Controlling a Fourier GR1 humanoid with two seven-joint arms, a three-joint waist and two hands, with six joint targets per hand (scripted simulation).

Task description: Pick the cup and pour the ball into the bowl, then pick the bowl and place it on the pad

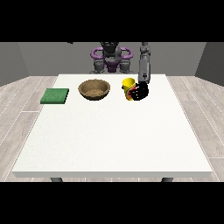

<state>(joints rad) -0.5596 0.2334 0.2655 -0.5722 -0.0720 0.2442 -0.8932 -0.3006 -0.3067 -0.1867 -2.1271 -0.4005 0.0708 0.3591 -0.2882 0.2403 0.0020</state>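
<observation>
A yellow cup (127,86) stands upright on the white table (113,131), at the back, right of centre. The black hand at the view's right (139,91) is against the cup's right side with its fingers curled round it. A brown wooden bowl (94,89) sits to the cup's left, apart from it. Further left, by the table's left edge, lies a flat green pad (55,96). No ball shows; the cup's inside is hidden from here. The other hand does not show.
The robot's torso (111,59) stands behind the table's far edge. A grey forearm (144,65) comes down from the upper right to the cup. The table's front half is bare white surface.
</observation>
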